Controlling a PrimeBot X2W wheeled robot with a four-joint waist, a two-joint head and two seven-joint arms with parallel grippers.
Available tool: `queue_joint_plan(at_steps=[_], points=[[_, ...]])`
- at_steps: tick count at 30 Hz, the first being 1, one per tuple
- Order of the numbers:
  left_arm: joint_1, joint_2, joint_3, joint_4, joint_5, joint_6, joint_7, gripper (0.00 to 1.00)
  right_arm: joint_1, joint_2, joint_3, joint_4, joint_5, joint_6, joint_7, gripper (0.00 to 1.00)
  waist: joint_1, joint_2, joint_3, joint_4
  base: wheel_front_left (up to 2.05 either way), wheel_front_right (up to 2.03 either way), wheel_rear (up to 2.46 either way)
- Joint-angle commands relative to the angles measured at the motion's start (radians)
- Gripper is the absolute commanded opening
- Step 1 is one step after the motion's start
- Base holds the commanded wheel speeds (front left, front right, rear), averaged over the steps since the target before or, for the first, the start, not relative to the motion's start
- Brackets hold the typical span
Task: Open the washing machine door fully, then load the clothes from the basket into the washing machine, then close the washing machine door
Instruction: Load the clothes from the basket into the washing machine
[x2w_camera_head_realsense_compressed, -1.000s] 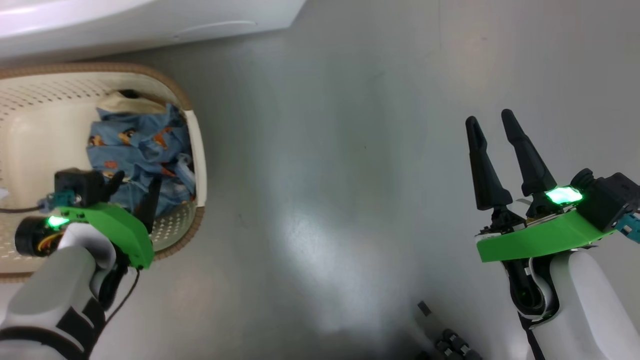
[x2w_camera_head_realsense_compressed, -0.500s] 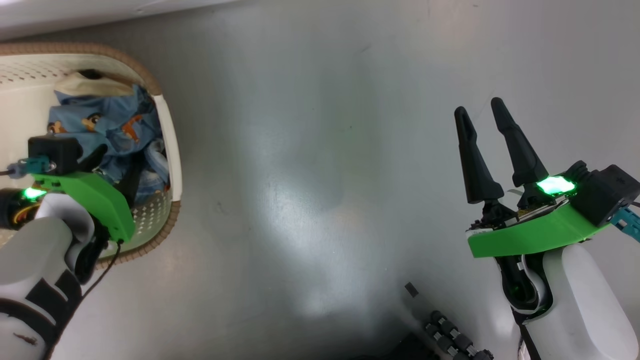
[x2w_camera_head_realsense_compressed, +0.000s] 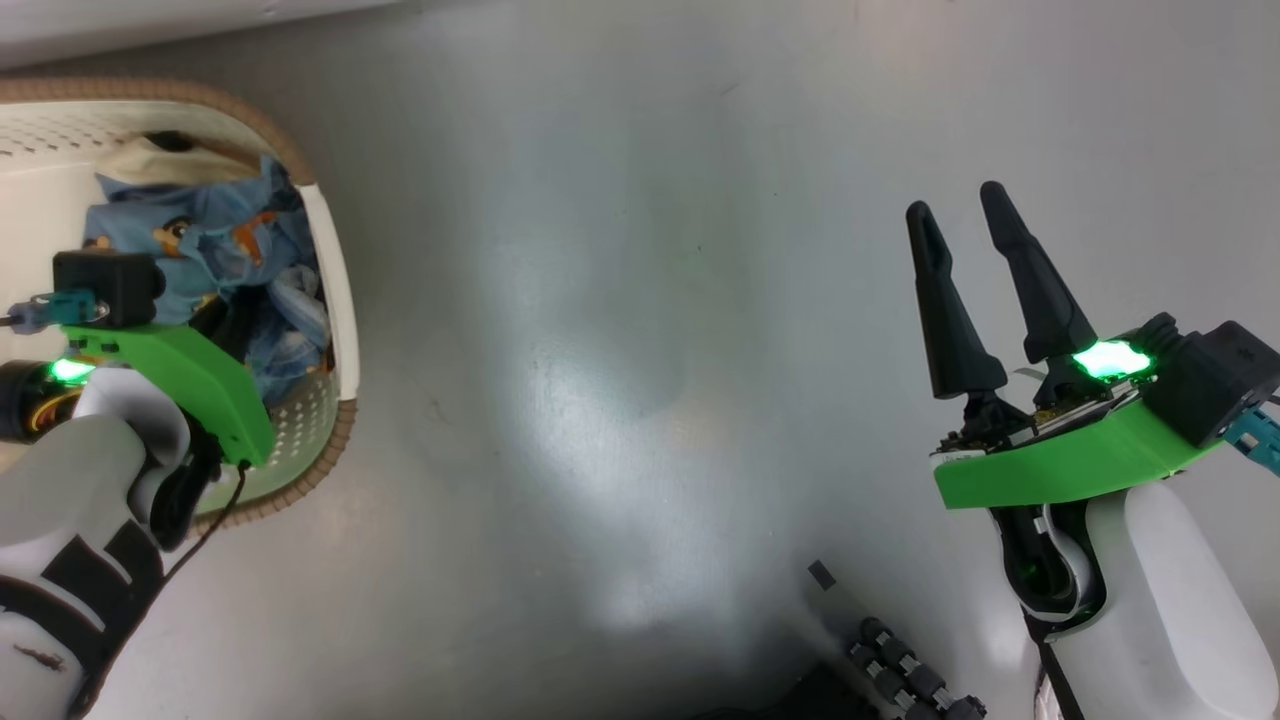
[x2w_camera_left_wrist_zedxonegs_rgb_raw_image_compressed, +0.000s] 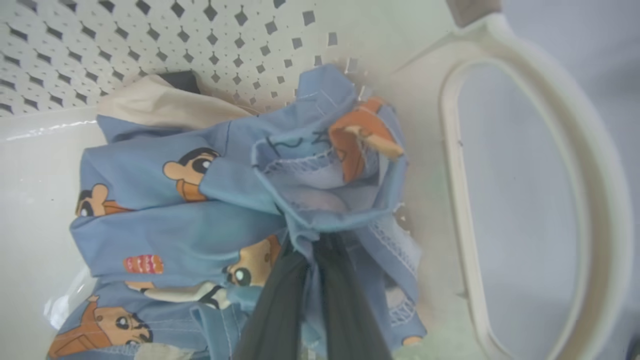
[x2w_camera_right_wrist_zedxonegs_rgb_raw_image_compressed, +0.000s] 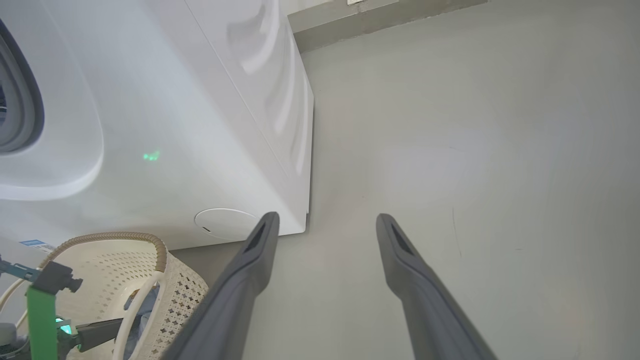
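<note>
Clothes (x2w_camera_left_wrist_zedxonegs_rgb_raw_image_compressed: 200, 210) sat bunched in the right end of the basket (x2w_camera_head_realsense_compressed: 335, 300): light-blue fabric with orange-brown cartoon figures, and a cream cloth piece (x2w_camera_left_wrist_zedxonegs_rgb_raw_image_compressed: 155, 102) tucked behind it against the perforated far wall. My left gripper (x2w_camera_left_wrist_zedxonegs_rgb_raw_image_compressed: 312, 265) was down inside the basket with its jaws closed together on a fold of the blue fabric, which gathered into a pucker right at the fingertips and ran down between the two fingers. Whether the pinched fold had lifted off the pile, I couldn't tell. One oval side handle (x2w_camera_left_wrist_zedxonegs_rgb_raw_image_compressed: 500, 75) of the basket was just right of the grip in the left wrist view, with grey floor (x2w_camera_head_realsense_compressed: 620, 350) visible through it. The basket stood on the floor close in front of the washing machine (x2w_camera_right_wrist_zedxonegs_rgb_raw_image_compressed: 175, 125), near its lower front corner, under the round flap (x2w_camera_right_wrist_zedxonegs_rgb_raw_image_compressed: 225, 223). The grey gasket (x2w_camera_right_wrist_zedxonegs_rgb_raw_image_compressed: 20, 100) showed at the left edge of the right wrist view. My right gripper (x2w_camera_head_realsense_compressed: 955, 200) was well apart from the basket, over bare floor, jaws spread wide, holding nothing, fingers pointed toward the machine's corner. Green lights were lit on both wrist mounts.
</note>
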Motion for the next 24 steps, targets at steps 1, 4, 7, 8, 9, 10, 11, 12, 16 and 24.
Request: queue_joint_plan(at_steps=[1,4,7,8,9,10,11,12,16,24], points=[[-0.008,0.030,0.012,0.002,-0.019,-0.002,-0.016,0.00,0.027,-0.003,0.010,-0.023,-0.012,0.003,-0.005,1.00,0.0000,0.0000,-0.011,0.011,0.00,0.00,0.00],[-0.009,0.023,0.024,0.022,-0.038,-0.002,-0.021,0.00,0.026,-0.004,0.006,-0.021,-0.013,0.003,-0.005,1.00,0.0000,0.0000,-0.028,0.024,0.00,0.00,0.00],[-0.012,0.019,0.059,0.028,-0.039,-0.002,-0.022,0.00,0.026,-0.006,0.002,-0.020,-0.013,0.003,-0.005,1.00,0.0000,0.0000,-0.041,0.034,0.00,0.00,0.00],[-0.009,0.018,0.084,0.028,-0.034,-0.002,-0.022,0.00,0.026,-0.008,0.000,-0.019,-0.013,0.003,-0.005,1.00,0.0000,0.0000,-0.049,0.039,0.00,0.00,0.00],[-0.002,0.015,0.110,0.027,-0.028,-0.002,-0.022,0.00,0.026,-0.009,-0.002,-0.018,-0.013,0.003,-0.005,1.00,0.0000,0.0000,-0.057,0.044,0.00,0.00,0.00],[0.006,0.015,0.136,0.026,-0.019,-0.002,-0.022,0.00,0.026,-0.009,-0.004,-0.017,-0.013,0.003,-0.005,1.00,0.0000,0.0000,-0.066,0.049,0.00,0.00,0.00],[0.015,0.013,0.167,0.025,-0.007,-0.002,-0.022,0.00,0.027,-0.011,-0.005,-0.016,-0.013,0.003,-0.005,1.00,0.0000,0.0000,-0.075,0.054,0.00,0.00,0.00],[0.027,0.010,0.202,0.022,0.004,-0.002,-0.022,0.00,0.028,-0.012,-0.007,-0.014,-0.013,0.003,-0.005,1.00,0.0000,0.0000,-0.085,0.059,0.00,0.00,0.00],[0.095,-0.006,0.339,-0.004,0.068,-0.002,-0.022,0.00,0.038,-0.018,-0.012,-0.004,-0.011,0.003,-0.005,1.00,0.0000,0.0000,-0.136,0.079,0.00,0.00,0.00],[0.265,-0.058,0.636,-0.118,0.275,-0.002,-0.022,0.00,0.082,-0.033,-0.018,0.025,-0.002,0.003,-0.005,1.00,0.0000,0.0000,-0.269,0.123,0.00,0.00,0.00]])
